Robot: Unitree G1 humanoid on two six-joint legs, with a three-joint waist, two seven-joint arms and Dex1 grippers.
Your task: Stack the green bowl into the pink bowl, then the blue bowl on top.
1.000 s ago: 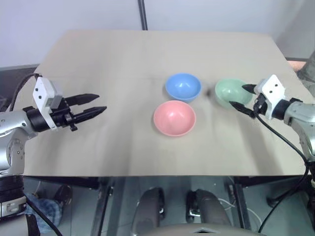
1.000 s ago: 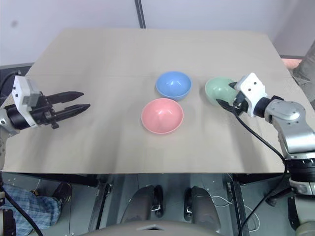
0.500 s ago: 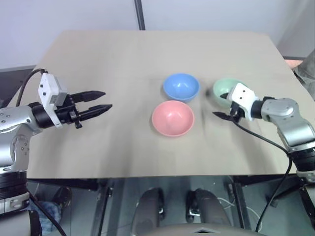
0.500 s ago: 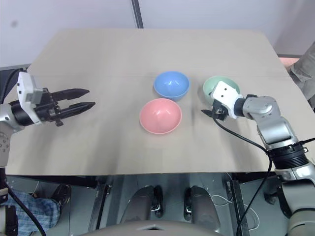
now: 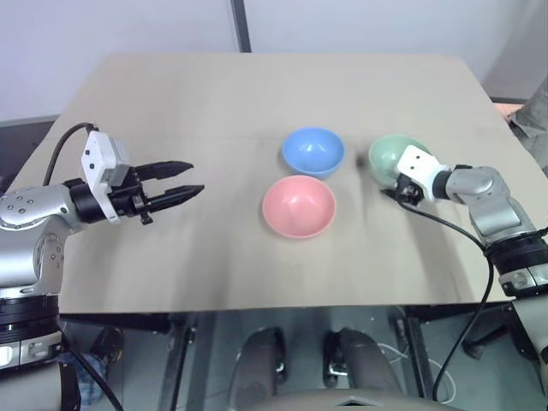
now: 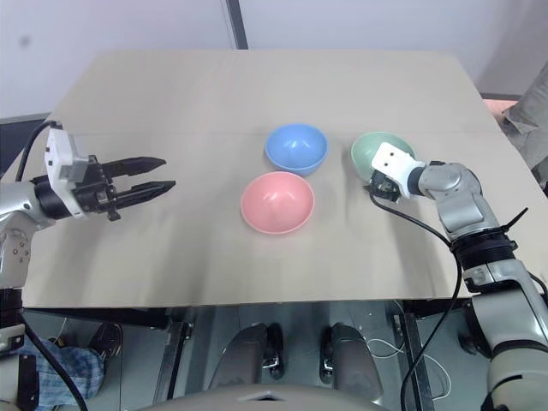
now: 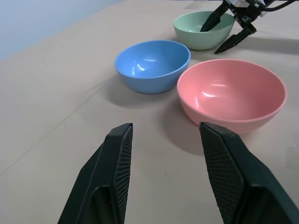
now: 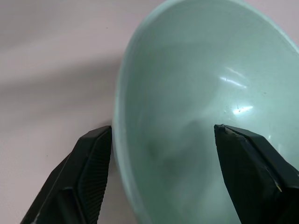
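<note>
Three small bowls sit on the tan table [image 5: 171,257]. The pink bowl [image 5: 298,205] is nearest me, the blue bowl [image 5: 313,151] just behind it, and the green bowl [image 5: 392,152] stands to the right. My right gripper [image 5: 392,185] is open at the green bowl's near rim. In the left wrist view one of its fingers dips inside the green bowl [image 7: 198,32] and the other stays outside. The right wrist view has the rim [image 8: 122,121] running between the two fingers, with gaps showing. My left gripper [image 5: 193,177] hovers open over the table's left side, pointing toward the bowls and holding nothing.
The table's front edge [image 5: 274,306] runs well below the bowls. A dark pole [image 5: 239,26] rises behind the far edge. A bit of a person's grey clothing [image 6: 533,107] shows at the far right.
My right gripper has come down and in from beside the green bowl and now straddles its near rim, with its fingers about as wide apart as before. The left gripper has barely shifted.
</note>
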